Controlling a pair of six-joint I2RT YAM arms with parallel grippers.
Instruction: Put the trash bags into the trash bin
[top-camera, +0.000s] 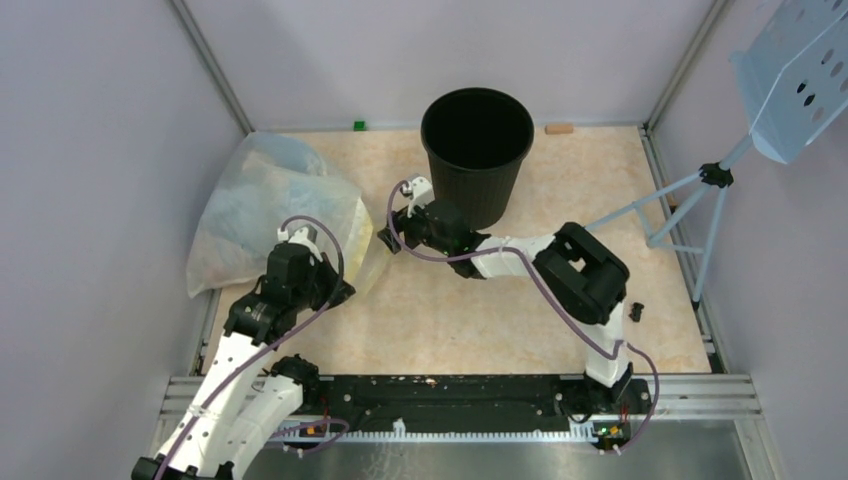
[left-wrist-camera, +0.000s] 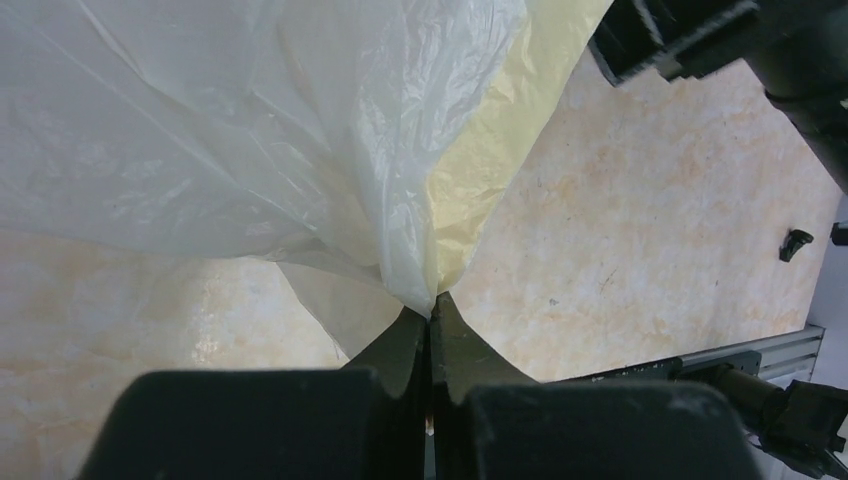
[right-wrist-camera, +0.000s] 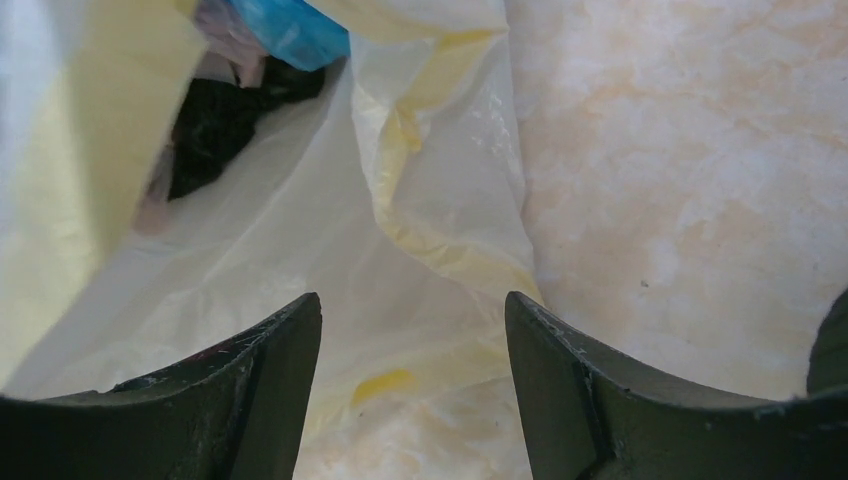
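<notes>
The blue trash bag (right-wrist-camera: 290, 28) lies inside the clear yellowish bag (right-wrist-camera: 300, 230) (something dark beside it), at eleven o'clock from the released right pincer (right-wrist-camera: 412, 310) at that bag's mouth, while the left pincer (left-wrist-camera: 432, 312) is clenched on its edge; the black bin (top-camera: 477, 150) stands on the tabletop (top-camera: 480, 320) at the bag's three o'clock.

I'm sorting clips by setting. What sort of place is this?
Probably a lab test cell, not a home: plain walls on metal frame posts box in the table, robot arms are bolted to a metal rail, and a tripod stands alongside.
</notes>
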